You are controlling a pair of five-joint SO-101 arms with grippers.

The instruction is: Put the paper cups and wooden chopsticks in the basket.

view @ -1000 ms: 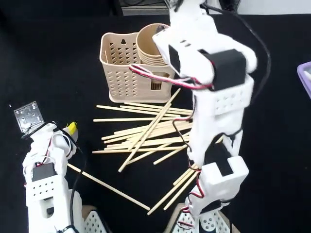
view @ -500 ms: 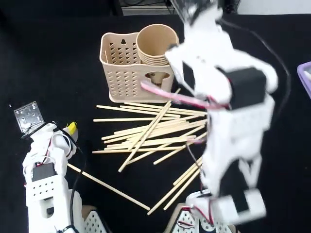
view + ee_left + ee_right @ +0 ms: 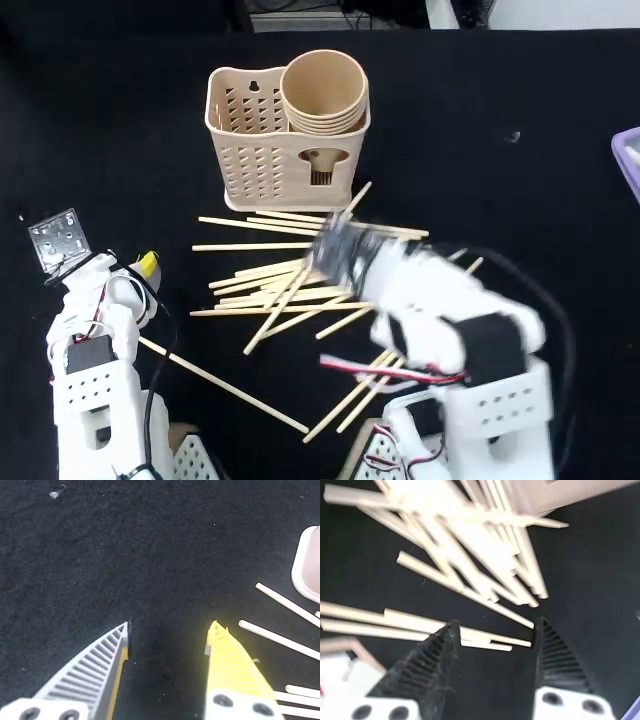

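A stack of paper cups (image 3: 323, 92) stands upright in the right half of the beige slotted basket (image 3: 255, 150) at the back of the black table. Several wooden chopsticks (image 3: 290, 288) lie scattered in a pile in front of the basket, also seen as chopsticks (image 3: 470, 555) in the right wrist view. My right gripper (image 3: 495, 630) is open, its black fingers hovering over the right part of the pile, nothing between them. My left gripper (image 3: 167, 630) is open at the front left, over bare black cloth, with chopstick tips (image 3: 280, 610) off to one side.
A small metal plate (image 3: 60, 240) is mounted on my left arm near the left edge. A purple container (image 3: 630, 155) peeks in at the right edge. One long chopstick (image 3: 225, 385) lies apart near the left arm's base (image 3: 95, 390).
The right arm has pulled back from above the basket and dropped low over the chopstick pile. The cup stack now stands in the basket uncovered. The left arm has not moved.
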